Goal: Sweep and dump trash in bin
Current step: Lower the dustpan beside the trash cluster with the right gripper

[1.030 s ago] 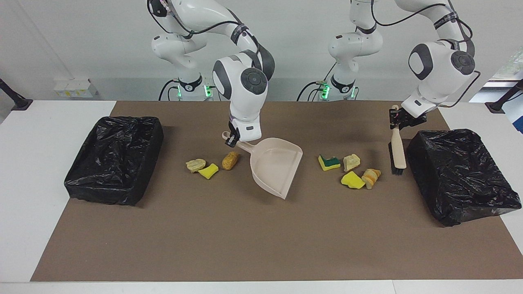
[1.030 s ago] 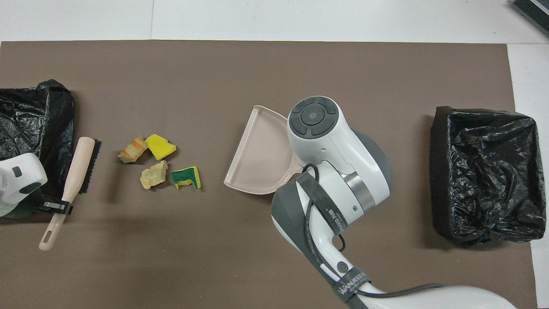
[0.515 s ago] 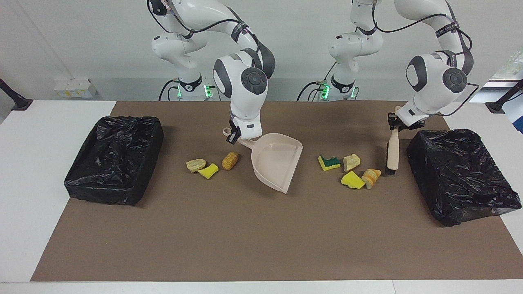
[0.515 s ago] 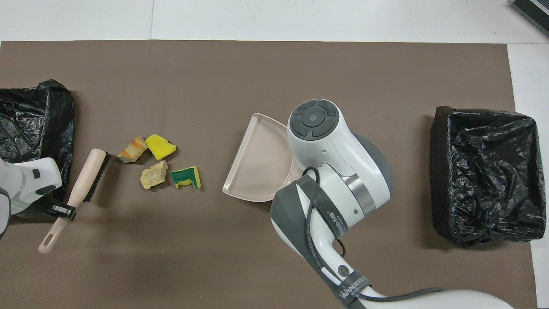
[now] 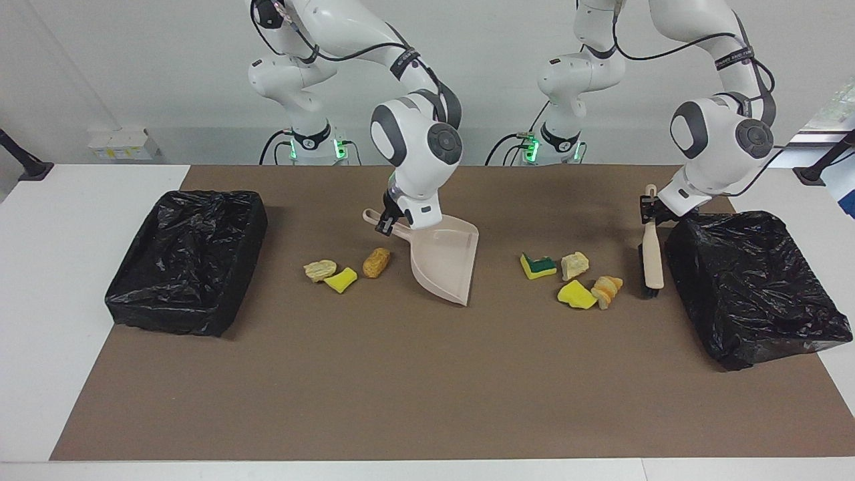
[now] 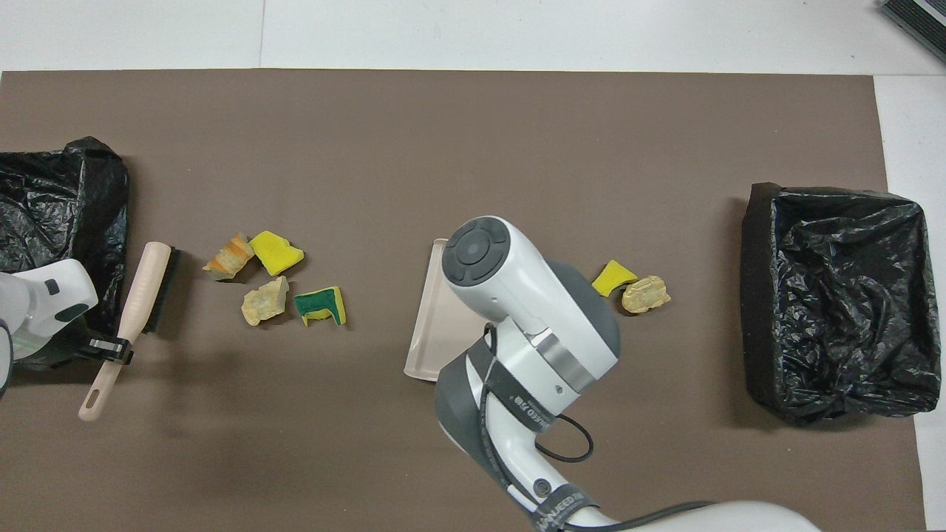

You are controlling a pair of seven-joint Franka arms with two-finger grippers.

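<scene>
My right gripper (image 5: 385,224) is shut on the handle of the beige dustpan (image 5: 442,259), held tilted near the mat's middle; in the overhead view only the pan's edge (image 6: 427,318) shows under the arm. My left gripper (image 5: 648,210) is shut on the beige brush (image 5: 652,257), bristles down, beside several scraps: a green-topped sponge (image 5: 538,266), a tan piece (image 5: 574,264), a yellow bit (image 5: 576,294) and an orange-brown piece (image 5: 608,290). Three more scraps lie beside the pan toward the right arm's end: tan (image 5: 320,269), yellow (image 5: 341,280), golden-brown (image 5: 376,262).
A black bag-lined bin (image 5: 187,260) stands at the right arm's end of the brown mat, and it also shows in the overhead view (image 6: 835,295). A second bin (image 5: 748,280) stands at the left arm's end, right beside the brush.
The right gripper drew the dustpan slightly back toward me and turned it narrower. The brush swung toward the scraps, then back beside the bin. The scraps have not moved.
</scene>
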